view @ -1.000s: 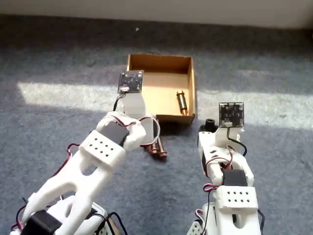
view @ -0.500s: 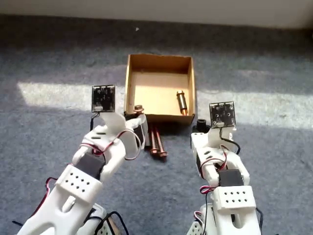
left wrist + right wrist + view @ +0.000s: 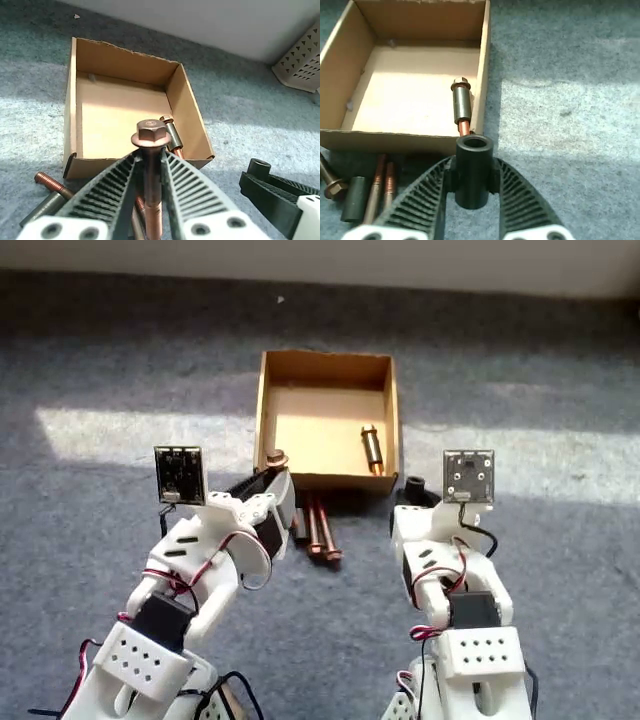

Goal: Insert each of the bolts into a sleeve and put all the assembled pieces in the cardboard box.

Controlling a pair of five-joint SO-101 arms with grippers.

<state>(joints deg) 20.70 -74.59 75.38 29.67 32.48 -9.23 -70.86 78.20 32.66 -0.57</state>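
My left gripper (image 3: 149, 156) is shut on a copper bolt (image 3: 148, 136), held upright with its hex head up. From above, that bolt (image 3: 277, 458) sits just before the front left corner of the cardboard box (image 3: 327, 366). My right gripper (image 3: 472, 169) is shut on a black sleeve (image 3: 474, 148), upright with its bore facing up. The sleeve (image 3: 417, 488) hangs outside the box's front right corner. One assembled bolt and sleeve (image 3: 372, 448) lies inside the box along its right wall.
Two loose bolts (image 3: 318, 530) lie on the grey carpet in front of the box, between the arms. Another bolt (image 3: 330, 182) and a dark sleeve (image 3: 354, 199) lie beside them. A white perforated basket (image 3: 300, 65) stands far off to the right.
The left arm has risen a little near the box's front left corner, keeping the bolt in its gripper. The right arm has barely shifted.
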